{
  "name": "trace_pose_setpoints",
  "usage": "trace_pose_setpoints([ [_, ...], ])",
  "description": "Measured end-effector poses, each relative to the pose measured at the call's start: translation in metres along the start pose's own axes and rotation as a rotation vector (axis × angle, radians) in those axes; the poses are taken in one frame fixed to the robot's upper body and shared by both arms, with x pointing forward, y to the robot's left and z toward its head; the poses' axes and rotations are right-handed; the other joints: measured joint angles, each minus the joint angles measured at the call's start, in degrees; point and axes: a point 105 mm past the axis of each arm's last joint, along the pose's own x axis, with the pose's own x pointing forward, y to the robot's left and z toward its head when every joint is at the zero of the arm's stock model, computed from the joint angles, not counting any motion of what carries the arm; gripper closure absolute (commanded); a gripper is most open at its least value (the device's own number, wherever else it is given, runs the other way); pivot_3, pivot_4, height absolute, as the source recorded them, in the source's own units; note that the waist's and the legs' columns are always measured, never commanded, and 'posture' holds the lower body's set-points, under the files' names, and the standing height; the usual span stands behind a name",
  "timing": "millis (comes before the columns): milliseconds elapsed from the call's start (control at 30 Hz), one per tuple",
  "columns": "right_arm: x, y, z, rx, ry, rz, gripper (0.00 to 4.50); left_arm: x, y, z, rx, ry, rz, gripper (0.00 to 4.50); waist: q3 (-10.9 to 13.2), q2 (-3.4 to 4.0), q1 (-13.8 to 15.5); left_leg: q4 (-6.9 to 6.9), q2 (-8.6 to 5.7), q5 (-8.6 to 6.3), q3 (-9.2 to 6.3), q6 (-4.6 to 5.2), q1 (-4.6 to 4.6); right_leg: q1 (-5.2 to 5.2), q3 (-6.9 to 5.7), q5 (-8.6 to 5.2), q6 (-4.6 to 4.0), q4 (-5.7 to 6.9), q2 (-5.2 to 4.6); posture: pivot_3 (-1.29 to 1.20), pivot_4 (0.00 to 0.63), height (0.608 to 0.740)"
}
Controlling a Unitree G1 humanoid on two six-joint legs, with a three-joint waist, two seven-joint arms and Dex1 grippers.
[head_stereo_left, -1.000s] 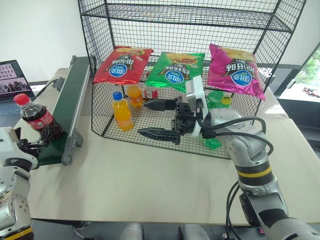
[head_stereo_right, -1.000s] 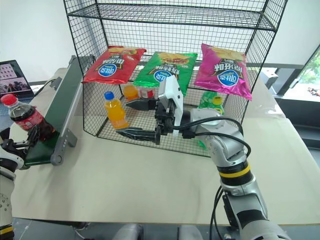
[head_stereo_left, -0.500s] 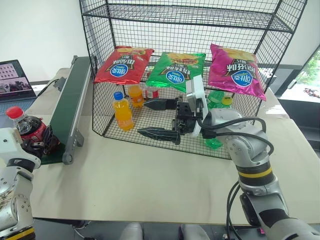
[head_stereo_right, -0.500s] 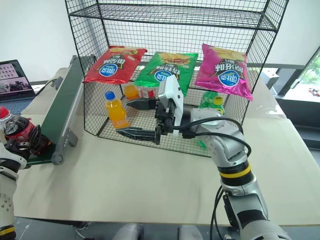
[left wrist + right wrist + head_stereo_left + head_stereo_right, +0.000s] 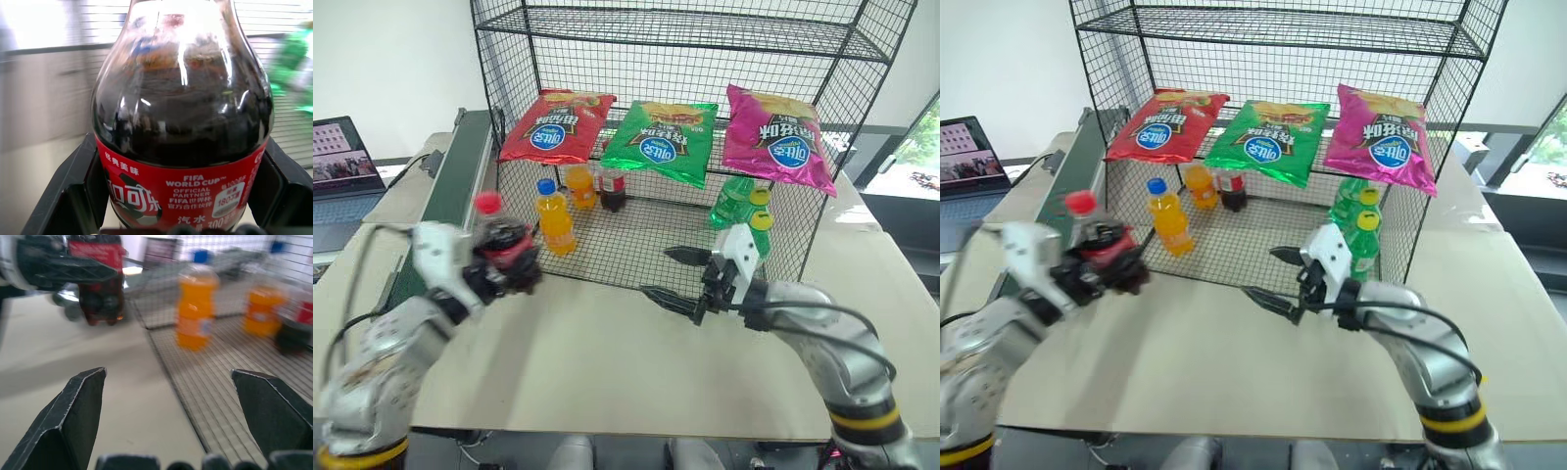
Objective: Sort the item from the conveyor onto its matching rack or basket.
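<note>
The cola bottle (image 5: 502, 245), with red cap and red label, hangs tilted above the table in front of the rack's left corner. My left gripper (image 5: 514, 272) is shut on the bottle's body. In the left wrist view the bottle (image 5: 181, 122) sits between both black fingers (image 5: 73, 196). The dark green conveyor (image 5: 450, 186) runs along the table's left side, behind the bottle. The black wire rack (image 5: 705, 29) stands at the back. My right gripper (image 5: 656, 271) is open and holds nothing, low over the table just in front of the rack's bottom tier.
The bottom tier holds two orange soda bottles (image 5: 551, 215), another cola bottle (image 5: 613, 189) and green bottles (image 5: 736, 201). Three chip bags (image 5: 658, 142) lie on the tier above. A laptop (image 5: 337, 162) sits at the far left.
My left gripper has carried the cola bottle off the conveyor's near end and swung it right, toward the rack. My right gripper has moved right and sunk toward the table.
</note>
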Motion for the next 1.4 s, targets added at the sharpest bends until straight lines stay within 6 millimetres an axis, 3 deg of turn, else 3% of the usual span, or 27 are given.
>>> trace_pose_setpoints([
  [133, -0.001, -0.004, -0.009, -0.017, 0.022, -0.147, 0.00, 0.047, -0.013, -0.024, -0.027, 0.011, -0.067, 1.44, 0.01, -0.01, -0.94, -0.07, 0.02, 0.02, -0.01, 0.00, -0.01, -0.05, 0.10, 0.04, -0.06, -0.02, 0.07, 0.00, 0.150, 0.738],
  [300, 0.001, -0.009, -0.009, -0.009, -0.001, -0.302, 0.00, 0.104, -0.023, -0.045, -0.025, -0.009, -0.103, 1.44, 0.02, -0.03, -0.12, -0.06, -0.06, 0.01, -0.03, 0.02, -0.15, -0.08, 0.05, 0.20, -0.33, -0.06, 0.01, 0.00, 0.150, 0.738],
  [400, 0.004, -0.013, -0.008, 0.004, -0.021, -0.383, 0.00, 0.129, -0.035, -0.045, -0.026, -0.052, -0.147, 1.44, 0.02, -0.04, 0.01, -0.03, -0.11, 0.02, -0.03, 0.02, -0.19, -0.09, 0.05, 0.22, -0.27, -0.08, -0.03, 0.00, 0.150, 0.738],
  [533, 0.007, -0.013, -0.007, 0.007, -0.029, -0.437, 0.00, 0.145, -0.048, -0.045, 0.003, -0.093, -0.191, 1.44, 0.02, -0.03, -0.08, -0.04, -0.11, 0.02, -0.03, 0.03, -0.17, -0.08, 0.05, 0.22, -0.24, -0.07, -0.02, 0.00, 0.150, 0.738],
  [733, 0.007, -0.017, -0.007, 0.002, -0.032, -0.494, 0.00, 0.152, -0.052, -0.070, 0.065, -0.060, -0.197, 1.44, 0.02, -0.03, -0.29, -0.04, -0.10, 0.03, -0.04, 0.04, -0.15, -0.09, 0.05, 0.18, -0.18, -0.02, -0.01, 0.00, 0.150, 0.738],
  [767, 0.007, -0.017, -0.007, 0.002, -0.031, -0.497, 0.00, 0.152, -0.052, -0.069, 0.076, -0.068, -0.197, 0.42, 0.02, -0.03, -0.26, -0.04, -0.10, 0.03, -0.04, 0.05, -0.15, -0.08, 0.04, 0.16, -0.14, -0.02, -0.01, 0.00, 0.150, 0.738],
  [800, 0.006, -0.018, -0.007, 0.002, -0.031, -0.499, 0.00, 0.153, -0.051, -0.069, 0.082, -0.070, -0.196, 0.08, 0.02, -0.03, -0.25, -0.03, -0.11, 0.03, -0.04, 0.05, -0.15, -0.08, 0.04, 0.09, -0.01, -0.01, -0.01, 0.00, 0.150, 0.738],
  [1100, 0.006, -0.020, -0.007, 0.003, -0.030, -0.497, 0.00, 0.151, -0.049, -0.058, 0.099, -0.117, -0.227, 0.03, 0.01, -0.01, -0.17, 0.02, -0.11, 0.03, -0.04, 0.05, -0.11, -0.01, 0.04, 0.07, 0.06, 0.01, -0.02, 0.00, 0.150, 0.738],
  [1400, 0.010, -0.023, -0.008, 0.005, -0.023, -0.479, 0.00, 0.123, -0.032, -0.055, 0.114, -0.037, -0.280, 0.03, 0.00, 0.02, -0.51, 0.00, -0.08, 0.03, -0.06, 0.05, -0.05, -0.02, 0.05, 0.09, 0.02, 0.13, 0.00, 0.00, 0.150, 0.738],
])
